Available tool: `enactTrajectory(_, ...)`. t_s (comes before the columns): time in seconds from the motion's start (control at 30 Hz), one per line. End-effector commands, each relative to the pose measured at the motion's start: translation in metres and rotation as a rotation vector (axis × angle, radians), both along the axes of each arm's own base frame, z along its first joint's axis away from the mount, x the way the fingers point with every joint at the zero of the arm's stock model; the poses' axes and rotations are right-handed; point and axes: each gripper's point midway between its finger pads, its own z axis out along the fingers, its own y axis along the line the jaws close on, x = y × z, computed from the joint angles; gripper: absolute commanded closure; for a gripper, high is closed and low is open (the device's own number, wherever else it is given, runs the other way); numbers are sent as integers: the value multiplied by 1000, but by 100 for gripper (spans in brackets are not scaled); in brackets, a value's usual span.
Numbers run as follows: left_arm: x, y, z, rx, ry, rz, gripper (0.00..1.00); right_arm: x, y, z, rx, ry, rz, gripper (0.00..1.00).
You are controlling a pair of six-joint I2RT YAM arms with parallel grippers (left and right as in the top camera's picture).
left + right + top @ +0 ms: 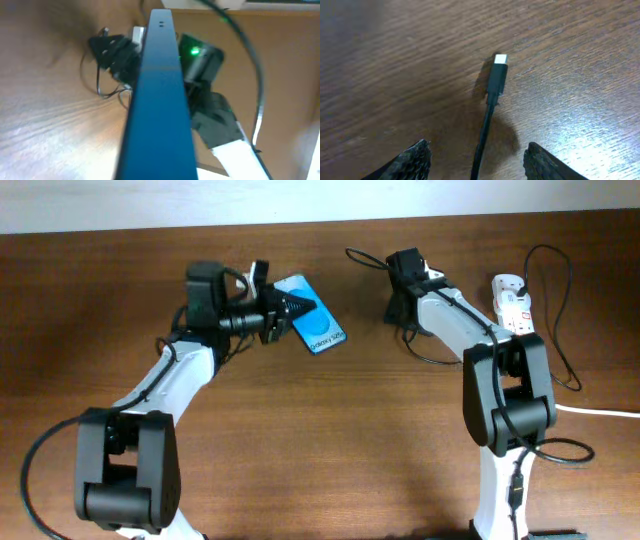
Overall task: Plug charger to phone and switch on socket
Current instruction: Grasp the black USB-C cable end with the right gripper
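Black charger (497,75) lies loose on the wood near the far edge, between the right gripper's (477,146) spread fingers; left gripper (296,308) pinches the phone (318,328), held roughly flat, screen up, mid-table toward the far edge; phone not plugged in yet; the socket (514,304), far right corner, apparently awaits switching.

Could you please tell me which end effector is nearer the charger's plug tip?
Right. The right end effector hovers open over the charger's plug tip, fingers flanking the cable; the left end effector is farther off, holding the phone.
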Motion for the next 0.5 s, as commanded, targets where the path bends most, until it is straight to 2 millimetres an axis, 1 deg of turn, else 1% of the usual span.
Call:
enactTrajectory(0.0, 1, -7, -8, -24, -5, -72, 100, 11, -9, -5, -23, -27, -31, 41)
enactTrajectory(0.07, 1, -7, -10, -27, 3, -77, 100, 14, -10, -4, -18, -40, -34, 47)
enactTrajectory(0.1, 1, -7, -10, -27, 1, -78, 100, 15, -9, -4, -18, -43, -33, 56)
enactTrajectory(0.17, 0, -7, -11, -26, 10, -77, 100, 13, -9, -6, -17, -34, -32, 67)
enactTrajectory(0.23, -5, -7, -16, -26, 67, -84, 100, 9, -10, -8, -22, -17, -32, 76)
enactTrajectory(0.3, -10, -7, -19, -29, 105, -94, 100, 8, -10, -8, -23, -13, -29, 93)
enactTrajectory(0.33, -12, -8, -18, -37, 107, -106, 100, 8, -10, -8, -19, -11, -27, 96)
enactTrajectory(0.4, -19, -10, -14, -63, 111, -144, 100, 5, -5, -3, 6, 1, -17, 96)
enactTrajectory(0.47, -24, -11, -10, -81, 105, -178, 100, 5, 1, 22, 44, -18, 0, 96)
